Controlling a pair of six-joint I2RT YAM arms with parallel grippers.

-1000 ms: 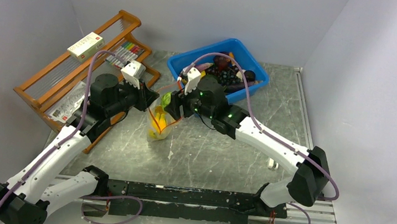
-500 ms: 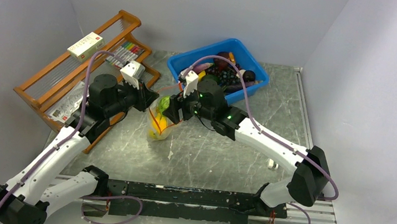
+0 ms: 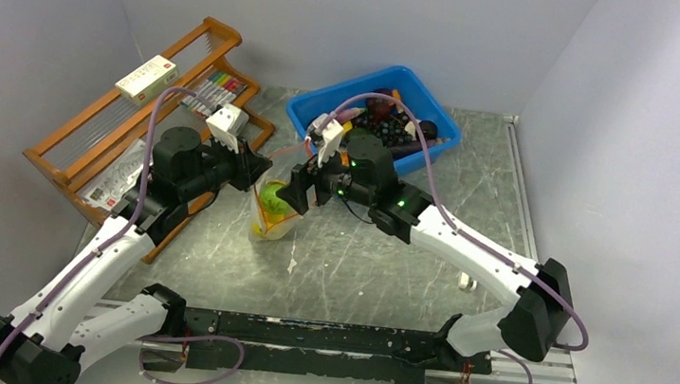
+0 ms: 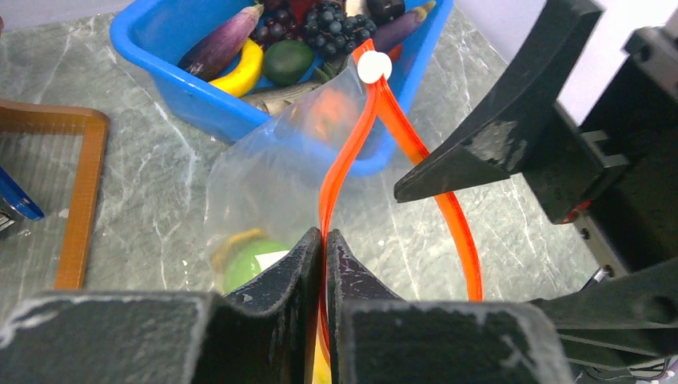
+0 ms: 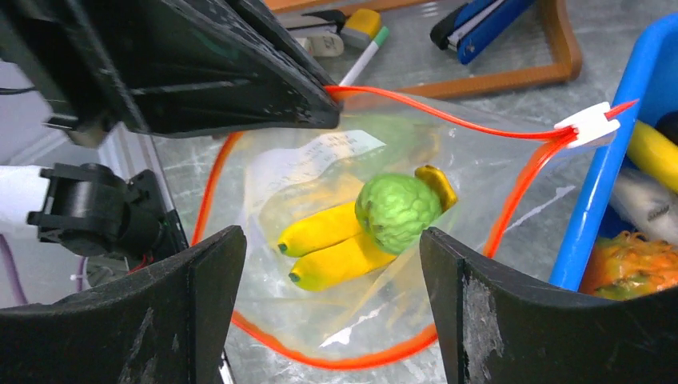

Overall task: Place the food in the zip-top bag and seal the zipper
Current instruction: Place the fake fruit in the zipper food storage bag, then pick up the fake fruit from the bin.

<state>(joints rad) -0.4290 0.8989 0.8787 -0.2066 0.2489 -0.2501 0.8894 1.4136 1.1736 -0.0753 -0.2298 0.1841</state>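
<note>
Red-orange zipper [image 4: 345,156] gapes in wide loop, white slider tab [image 5: 588,126] at its far end. We see clear zip-top bag [image 3: 269,215] on table [image 3: 367,262], mouth up, just near-left of blue bin [image 3: 434,95]. Our left gripper [image 4: 324,240] pinched together on zipper's left strip. Our right gripper [image 5: 329,236] above open mouth, fingers well apart, gripping nothing. Inside bag we note bumpy green ball [image 5: 397,210] resting on yellow banana bunch [image 5: 324,244]. Dark grape cluster [image 4: 336,34] lies in bin. Wooden rack [image 3: 84,141] far left.
</note>
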